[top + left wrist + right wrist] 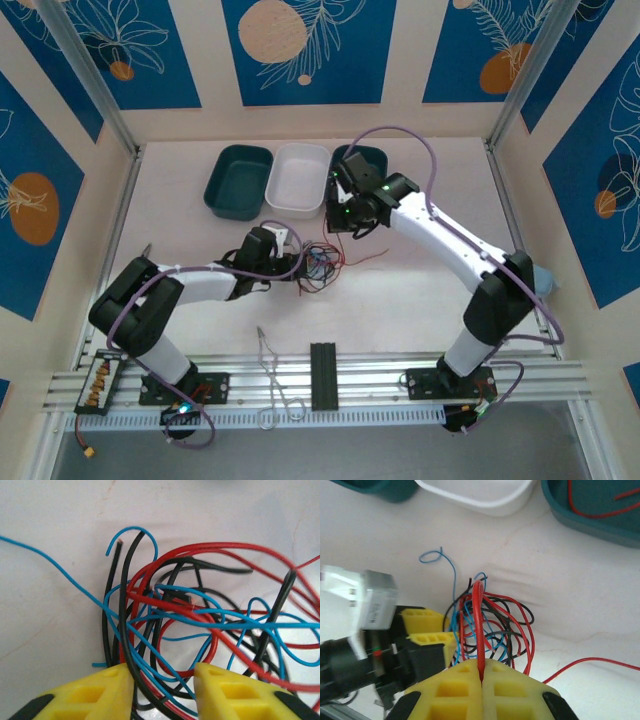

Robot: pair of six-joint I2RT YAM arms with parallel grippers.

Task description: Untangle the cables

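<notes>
A tangle of thin red, black and blue cables [320, 265] lies on the white table just in front of the trays. My left gripper [296, 263] is at the tangle's left edge. In the left wrist view it [164, 672] is open, its yellow fingers standing apart with several black, blue and red strands [150, 665] running loosely through the gap. My right gripper [337, 226] hangs over the tangle's far side. In the right wrist view it [481, 667] is shut on a red cable [479, 625], which rises taut out of the bundle [500, 625].
Three trays stand at the back: dark teal [238, 180], white [300, 178], and a teal one [362, 160] with a red cable [600, 512] lying in it. A long metal forceps-like tool [275, 385] and a black block [323, 375] sit at the front rail.
</notes>
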